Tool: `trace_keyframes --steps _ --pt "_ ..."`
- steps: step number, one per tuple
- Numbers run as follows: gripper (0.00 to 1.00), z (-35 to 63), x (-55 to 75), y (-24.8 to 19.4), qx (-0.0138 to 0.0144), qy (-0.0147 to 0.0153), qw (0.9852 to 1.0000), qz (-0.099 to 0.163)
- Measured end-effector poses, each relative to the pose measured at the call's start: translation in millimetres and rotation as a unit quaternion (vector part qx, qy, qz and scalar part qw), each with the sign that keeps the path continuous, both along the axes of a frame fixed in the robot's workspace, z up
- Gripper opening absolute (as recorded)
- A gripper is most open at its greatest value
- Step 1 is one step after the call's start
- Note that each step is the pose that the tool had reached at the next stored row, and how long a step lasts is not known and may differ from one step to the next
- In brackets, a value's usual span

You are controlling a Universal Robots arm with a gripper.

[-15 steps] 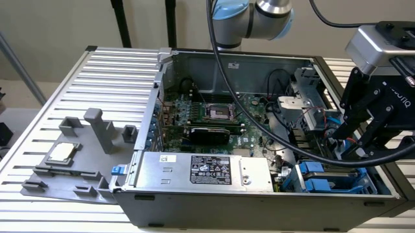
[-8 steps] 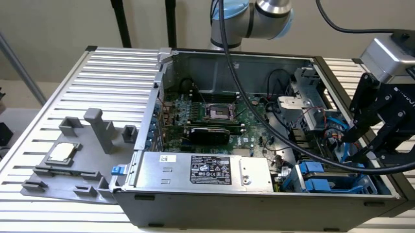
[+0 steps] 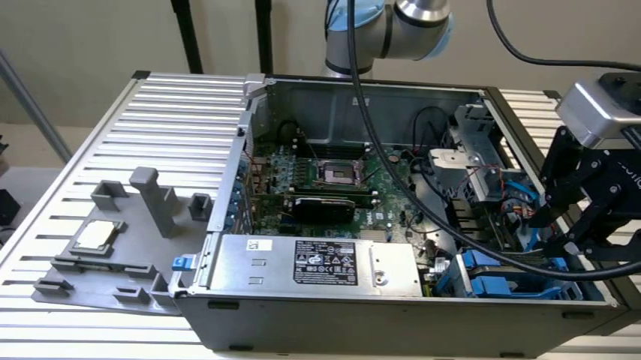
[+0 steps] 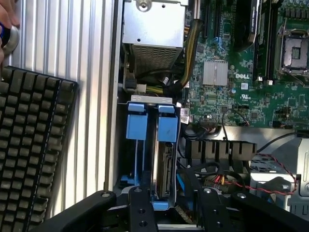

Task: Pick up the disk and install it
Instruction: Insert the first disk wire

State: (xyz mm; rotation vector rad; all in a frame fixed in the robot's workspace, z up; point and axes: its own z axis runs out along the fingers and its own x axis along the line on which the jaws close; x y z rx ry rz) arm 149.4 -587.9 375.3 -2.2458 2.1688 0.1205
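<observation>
Gripper [image 4: 176, 208] over the blue drive cage [image 3: 501, 285] of an open computer case [image 3: 401, 326], fingers spread apart either side of the disk [image 4: 164, 164], which stands edge-up in a cage slot.

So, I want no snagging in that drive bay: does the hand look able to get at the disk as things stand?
Probably yes. The hand sits open right over the disk, which stands on edge with a finger to each side of it. Nothing lies between hand and disk.
</observation>
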Motion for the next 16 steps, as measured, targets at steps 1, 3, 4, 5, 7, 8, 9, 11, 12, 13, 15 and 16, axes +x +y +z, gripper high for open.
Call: trace_keyframes --steps 1,3,4,5,7,8,9,11,12,13,15,16 --pt "0.41 -1.8 0.4 1.5 0.0001 0.0000 1.0000 0.000" --pt "0.41 -5.6 1.0 5.7 0.0000 0.0000 1.0000 0.001" --pt "0.39 -7.4 1.3 8.0 -0.0001 0.0000 1.0000 0.001" --pt "0.39 -9.2 1.9 10.6 -0.0002 0.0000 1.0000 0.001" --pt "0.26 -12.7 3.7 15.6 -0.0006 0.0000 1.0000 0.001" --pt "0.26 -14.7 4.9 18.0 -0.0008 0.0000 1.0000 0.001" --pt "0.26 -16.3 5.9 20.2 -0.0010 0.0000 1.0000 0.001" --pt "0.19 -20.0 8.0 24.4 -0.0016 0.0000 1.0000 0.002" --pt "0.19 -21.0 8.3 25.8 -0.0019 0.0000 1.0000 0.002" --pt "0.19 -21.6 8.3 26.7 -0.0020 0.0000 1.0000 0.002" --pt "0.21 -21.9 8.2 27.5 -0.0019 0.0000 1.0000 0.002" --pt "0.27 -21.9 7.9 27.5 -0.0020 0.0001 1.0000 0.003"
